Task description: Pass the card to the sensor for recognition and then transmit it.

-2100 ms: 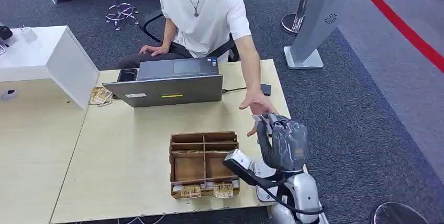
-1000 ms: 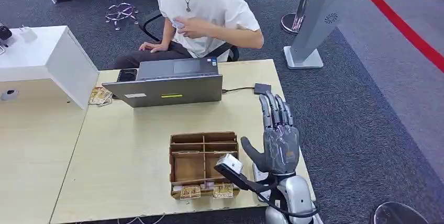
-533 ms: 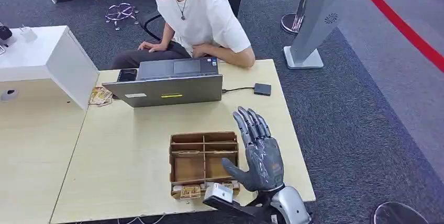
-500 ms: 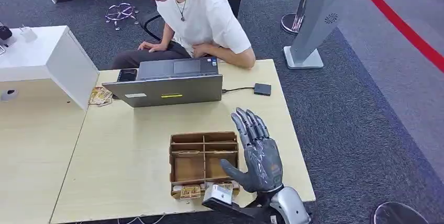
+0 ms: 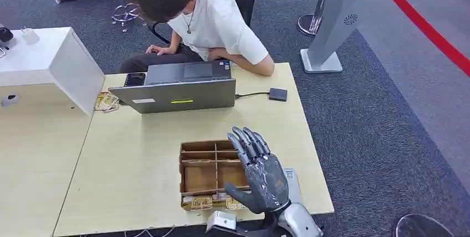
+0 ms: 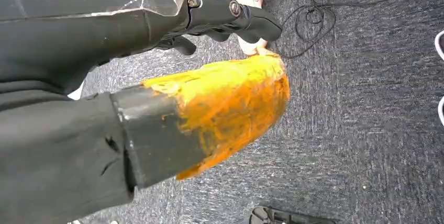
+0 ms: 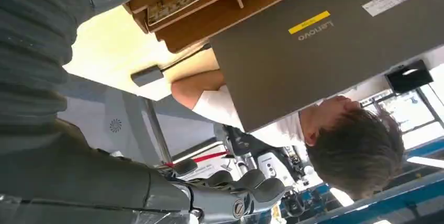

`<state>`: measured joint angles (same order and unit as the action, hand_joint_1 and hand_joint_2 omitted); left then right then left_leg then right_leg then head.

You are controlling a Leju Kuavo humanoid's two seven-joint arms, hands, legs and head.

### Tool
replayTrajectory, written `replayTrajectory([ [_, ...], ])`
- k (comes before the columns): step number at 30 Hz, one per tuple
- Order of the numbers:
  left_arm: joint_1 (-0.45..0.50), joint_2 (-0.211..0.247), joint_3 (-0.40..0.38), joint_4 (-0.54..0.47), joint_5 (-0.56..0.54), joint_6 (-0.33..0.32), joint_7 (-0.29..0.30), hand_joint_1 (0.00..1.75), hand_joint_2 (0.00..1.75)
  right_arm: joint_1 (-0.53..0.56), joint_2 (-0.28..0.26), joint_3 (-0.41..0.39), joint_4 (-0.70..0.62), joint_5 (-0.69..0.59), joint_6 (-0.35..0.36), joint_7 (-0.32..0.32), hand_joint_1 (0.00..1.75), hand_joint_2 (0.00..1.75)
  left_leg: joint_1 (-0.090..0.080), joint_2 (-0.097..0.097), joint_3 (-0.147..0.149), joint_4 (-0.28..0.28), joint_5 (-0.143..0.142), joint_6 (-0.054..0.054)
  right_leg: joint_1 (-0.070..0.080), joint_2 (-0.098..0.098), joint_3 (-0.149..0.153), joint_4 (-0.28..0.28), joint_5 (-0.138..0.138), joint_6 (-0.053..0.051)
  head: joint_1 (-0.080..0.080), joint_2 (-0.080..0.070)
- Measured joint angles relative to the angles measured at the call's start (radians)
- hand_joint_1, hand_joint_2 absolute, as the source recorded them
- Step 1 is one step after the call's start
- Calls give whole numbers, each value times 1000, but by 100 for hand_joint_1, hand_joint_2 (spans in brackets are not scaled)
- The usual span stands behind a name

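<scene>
My right hand (image 5: 259, 177) hovers open with its fingers spread over the right end of a wooden divided box (image 5: 191, 161), holding nothing. Printed cards (image 5: 201, 203) lie in the box's front slot, partly behind my thumb. The small black sensor (image 5: 277, 94) sits at the table's far right, wired to the laptop (image 5: 180, 96). In the right wrist view the fingers (image 7: 230, 190) stretch out bare, with the box (image 7: 209, 4), cards (image 7: 173, 1) and sensor (image 7: 146, 76) beyond. My left hand (image 6: 220, 14) hangs over the carpet with fingers extended and nothing in them.
A person (image 5: 216, 21) in a white shirt leans over the laptop from the far side of the table (image 5: 138, 154). A flat grey device (image 5: 292, 180) lies by my right wrist. Loose cards (image 5: 107, 102) lie left of the laptop beside a white cabinet (image 5: 50, 60).
The person took the card from my right hand and drew back to the laptop. My right hand opened and moved left and nearer, from the table's right edge to over the box.
</scene>
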<state>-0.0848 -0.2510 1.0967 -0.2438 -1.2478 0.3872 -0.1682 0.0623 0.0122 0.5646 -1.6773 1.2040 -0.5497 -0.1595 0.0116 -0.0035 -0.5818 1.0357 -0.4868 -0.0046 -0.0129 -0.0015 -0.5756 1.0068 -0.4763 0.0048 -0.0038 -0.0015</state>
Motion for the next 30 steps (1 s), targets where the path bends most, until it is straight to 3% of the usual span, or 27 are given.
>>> replayTrajectory([
  [30, 0, 1, 0, 0, -12, -9, 4, 0, 0, -61, -1, 13, 142, 72, -2, 81, 7, 175, 0, 0, 0, 0, 0, 0, 0, 0, 0, 0, 0, 0, 0, 0],
])
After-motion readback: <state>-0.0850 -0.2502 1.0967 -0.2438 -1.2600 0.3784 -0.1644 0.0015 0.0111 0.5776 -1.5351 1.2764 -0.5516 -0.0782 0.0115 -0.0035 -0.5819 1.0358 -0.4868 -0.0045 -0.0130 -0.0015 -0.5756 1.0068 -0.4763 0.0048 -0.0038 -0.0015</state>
